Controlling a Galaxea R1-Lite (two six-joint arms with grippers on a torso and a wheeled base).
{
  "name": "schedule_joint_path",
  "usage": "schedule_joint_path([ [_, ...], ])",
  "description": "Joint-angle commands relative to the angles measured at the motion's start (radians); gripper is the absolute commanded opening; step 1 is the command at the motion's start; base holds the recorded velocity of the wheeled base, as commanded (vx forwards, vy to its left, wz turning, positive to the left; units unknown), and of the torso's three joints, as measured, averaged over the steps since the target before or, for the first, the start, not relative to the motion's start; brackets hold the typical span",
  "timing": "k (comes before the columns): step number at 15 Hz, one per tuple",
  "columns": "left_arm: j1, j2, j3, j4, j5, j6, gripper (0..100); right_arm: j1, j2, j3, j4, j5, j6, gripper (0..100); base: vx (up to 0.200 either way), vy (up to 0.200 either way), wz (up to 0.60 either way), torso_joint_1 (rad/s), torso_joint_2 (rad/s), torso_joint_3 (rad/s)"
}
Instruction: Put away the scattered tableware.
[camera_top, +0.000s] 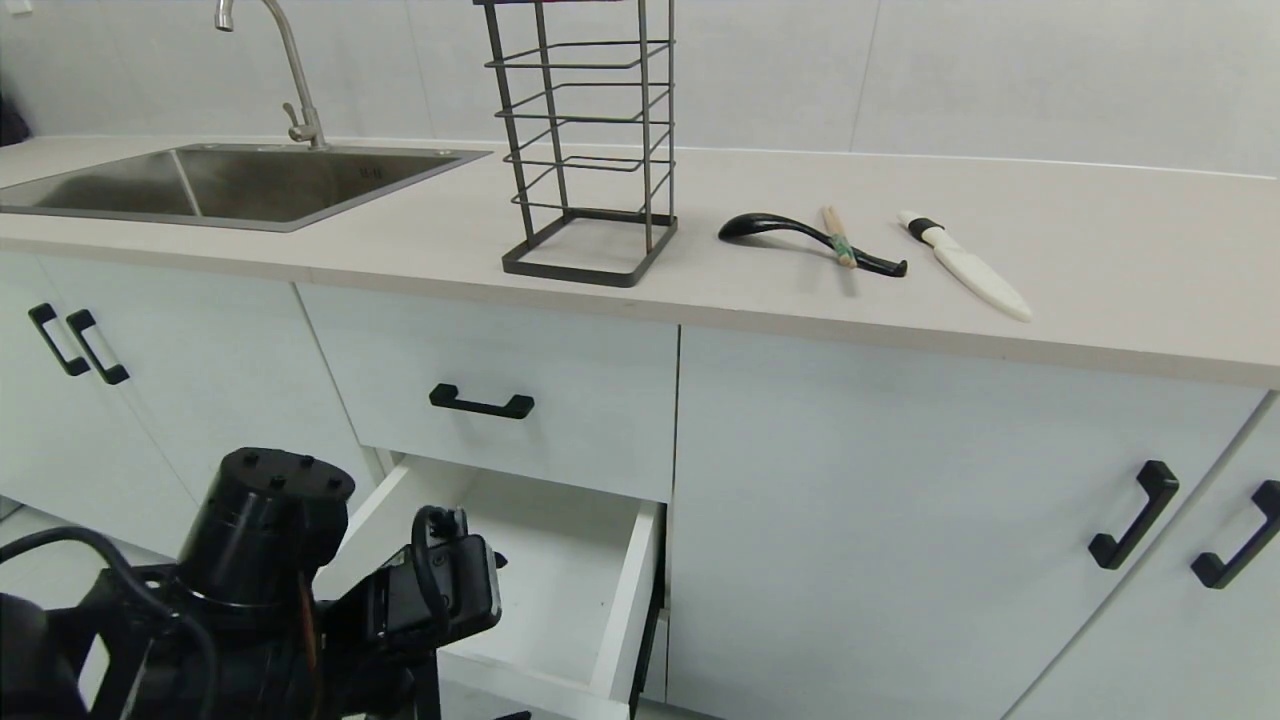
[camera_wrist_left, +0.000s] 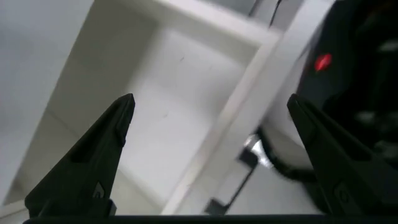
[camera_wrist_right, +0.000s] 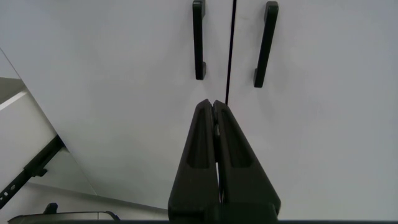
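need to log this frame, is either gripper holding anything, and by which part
Nothing is held. The left gripper is open, facing the drawer; the right gripper is shut, empty.

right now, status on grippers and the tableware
Left gripper open, above the open drawer. Right gripper shut, empty, facing cabinet doors. Ladle, chopsticks, knife on the counter, untouched. Chopsticks lie across the ladle handle.

Head and left wrist over drawer
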Motion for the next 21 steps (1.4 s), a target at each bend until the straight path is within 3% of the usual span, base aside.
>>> schedule_joint_path([
  [1, -0.062, -0.122, -0.039, -0.006, 0.003, -0.224, 100, 0.0, 0.001, 0.0, 0.001, 0.0, -0.001, 0, 0.0, 0.0, 0.0, 0.0, 0.0, 0.0],
  [4, -0.05, -0.235, -0.024, 0.0, 0.009, -0.554, 100, 0.0, 0.001, 0.0, 0.001, 0.0, 0.0, 0, 0.0, 0.0, 0.0, 0.0, 0.0, 0.0],
  [5, -0.039, -0.254, -0.013, -0.003, 0.013, -0.618, 100, 0.0, 0.001, 0.0, 0.0, 0.0, 0.0, 0, 0.0, 0.0, 0.0, 0.0, 0.0, 0.0],
  [6, 0.006, -0.287, -0.007, -0.005, 0.021, -0.698, 100, 0.0, 0.001, 0.0, 0.001, 0.0, 0.0, 0, 0.0, 0.0, 0.0, 0.0, 0.0, 0.0],
  [8, 0.088, -0.34, 0.027, -0.005, 0.027, -0.738, 100, 0.0, 0.001, 0.0, 0.0, 0.0, 0.0, 0, 0.0, 0.0, 0.0, 0.0, 0.0, 0.0],
  [11, 0.194, -0.404, 0.148, -0.015, 0.032, -0.732, 100, 0.0, 0.001, 0.0, 0.0, 0.0, 0.0, 0, 0.0, 0.0, 0.0, 0.0, 0.0, 0.0],
  [12, 0.205, -0.418, 0.171, -0.032, 0.053, -0.704, 100, 0.0, 0.001, 0.0, 0.001, 0.0, 0.0, 0, 0.0, 0.0, 0.0, 0.0, 0.0, 0.0],
  [13, 0.234, -0.439, 0.194, -0.046, 0.088, -0.641, 100, 0.0, 0.001, 0.0, 0.001, 0.0, 0.0, 0, 0.0, 0.0, 0.0, 0.0, 0.0, 0.0],
  [14, 0.268, -0.453, 0.21, -0.052, 0.096, -0.599, 100, 0.0, 0.001, 0.0, 0.001, 0.0, 0.0, 0, 0.0, 0.0, 0.0, 0.0, 0.0, 0.0],
  [15, 0.331, -0.493, 0.234, -0.052, 0.096, -0.545, 100, 0.0, 0.001, 0.0, 0.001, 0.0, 0.0, 0, 0.0, 0.0, 0.0, 0.0, 0.0, 0.0],
  [18, 0.378, -0.593, 0.272, -0.052, 0.098, -0.514, 100, 0.0, 0.001, 0.0, 0.001, 0.0, 0.0, 0, 0.0, 0.0, 0.0, 0.0, 0.0, 0.0],
  [21, 0.391, -0.68, 0.28, -0.051, 0.095, -0.508, 100, 0.0, 0.001, 0.0, 0.0, 0.0, 0.0, 0, 0.0, 0.0, 0.0, 0.0, 0.0, 0.0],
])
